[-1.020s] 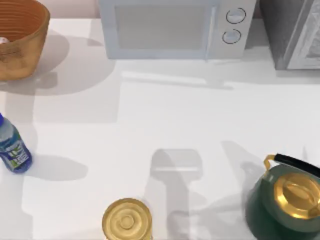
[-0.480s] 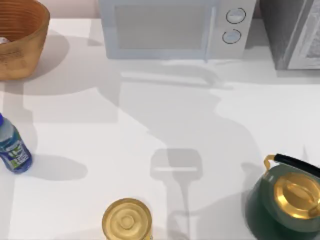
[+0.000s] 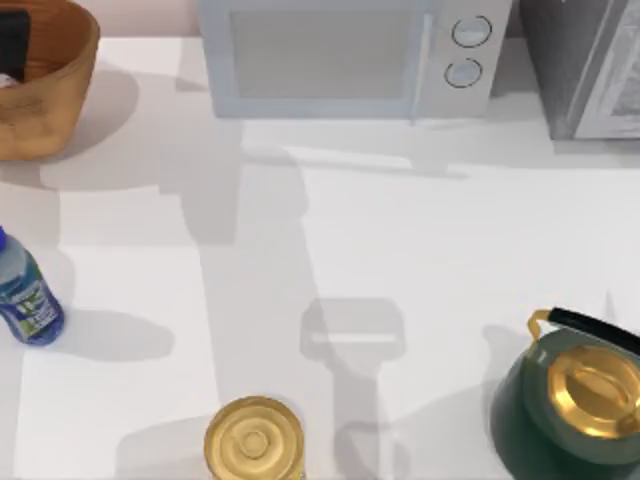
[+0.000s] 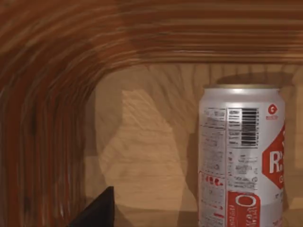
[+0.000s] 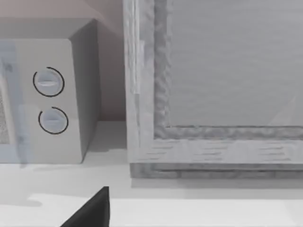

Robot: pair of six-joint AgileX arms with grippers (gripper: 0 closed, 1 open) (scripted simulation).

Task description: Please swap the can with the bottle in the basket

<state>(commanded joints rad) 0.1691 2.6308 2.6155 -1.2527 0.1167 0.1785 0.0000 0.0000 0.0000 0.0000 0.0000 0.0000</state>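
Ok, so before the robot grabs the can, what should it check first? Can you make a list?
1. Can lying on its side inside the basket: ok.
2. Left gripper down in the basket beside the can: ok.
3. Left gripper's fingers on either side of the can: cannot tell.
4. Bottle upright on the table, at its left edge, ready for its turn: ok.
5. Gold tin and kettle well away from the basket: ok.

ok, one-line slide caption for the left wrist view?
Left wrist view: inside the woven basket, the white can with red label lies on its side on the basket floor.
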